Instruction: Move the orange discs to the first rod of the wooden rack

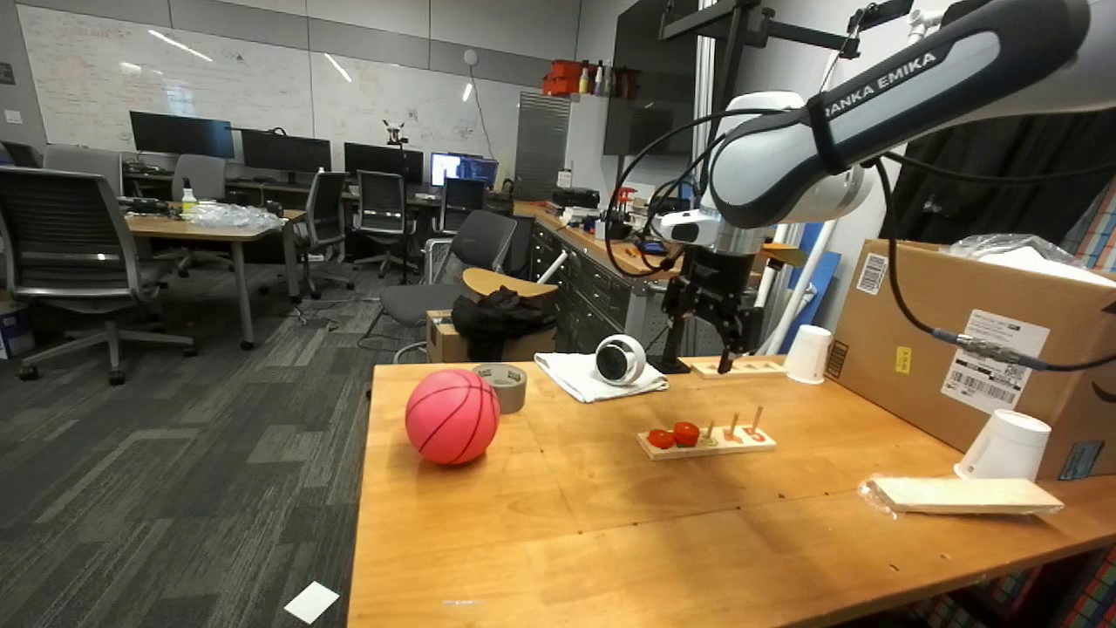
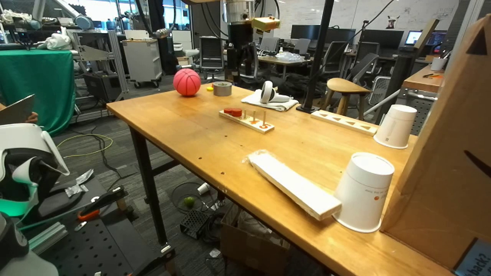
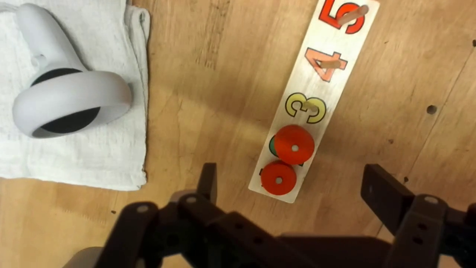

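The pale wooden rack (image 3: 316, 87) stands on the table, with numbers 3, 4 and 5 showing at bare pegs; it shows in both exterior views (image 1: 706, 451) (image 2: 245, 122). One orange disc (image 3: 279, 172) sits on the end peg, mostly covering its number. Another orange disc (image 3: 292, 138) sits on the second peg, partly over a green number, and stands higher; how many pieces are under it is hidden. My gripper (image 3: 288, 181) is open and empty, its fingers apart on either side of the rack's disc end. In both exterior views it is raised above the table (image 1: 717, 324) (image 2: 238, 71).
A white controller (image 3: 74, 98) lies on a white cloth (image 3: 122, 156) beside the rack. A pink ball (image 1: 452, 416), grey tape (image 1: 510, 397), wooden strip (image 2: 341, 122), cups (image 2: 395, 126) (image 2: 364, 191), wrapped board (image 2: 293, 186), cardboard box (image 1: 907, 349) and black post (image 2: 318, 57) stand around.
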Motion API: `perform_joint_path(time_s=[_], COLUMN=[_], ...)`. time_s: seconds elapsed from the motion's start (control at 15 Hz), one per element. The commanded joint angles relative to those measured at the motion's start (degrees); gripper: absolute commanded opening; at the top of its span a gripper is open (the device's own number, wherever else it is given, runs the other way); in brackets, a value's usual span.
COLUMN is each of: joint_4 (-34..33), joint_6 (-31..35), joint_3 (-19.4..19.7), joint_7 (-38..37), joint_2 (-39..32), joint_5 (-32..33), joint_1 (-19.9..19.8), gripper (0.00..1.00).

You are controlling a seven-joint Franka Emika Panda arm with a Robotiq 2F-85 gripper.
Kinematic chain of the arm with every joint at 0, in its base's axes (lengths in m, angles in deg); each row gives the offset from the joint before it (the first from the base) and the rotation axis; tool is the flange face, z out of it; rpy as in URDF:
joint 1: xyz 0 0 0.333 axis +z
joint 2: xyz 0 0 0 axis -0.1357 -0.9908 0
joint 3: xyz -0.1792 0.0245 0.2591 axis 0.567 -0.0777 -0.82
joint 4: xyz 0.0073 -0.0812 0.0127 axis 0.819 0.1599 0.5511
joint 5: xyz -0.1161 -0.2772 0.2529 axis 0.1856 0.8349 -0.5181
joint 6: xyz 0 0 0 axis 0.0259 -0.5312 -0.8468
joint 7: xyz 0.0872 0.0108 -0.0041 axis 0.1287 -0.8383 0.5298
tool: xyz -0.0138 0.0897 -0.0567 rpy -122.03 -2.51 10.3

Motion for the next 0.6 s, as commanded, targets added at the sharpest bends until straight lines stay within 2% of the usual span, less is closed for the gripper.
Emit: perform_joint_path(time_s=[0.0, 0.27, 0.53], joint_4=[-5.1, -4.4, -2.4], joint_6=[-4.6, -7.9, -2.4], joint_3=[-1.2, -2.0, -2.7], joint_7=[1.5, 0.9, 2.6], joint_2=[-3.6, -3.3, -3.2], joint_5=[0.9, 0.8, 0.7], joint_1=[0.7, 1.3, 1.2], gripper=[1.00, 1.00, 1.00])
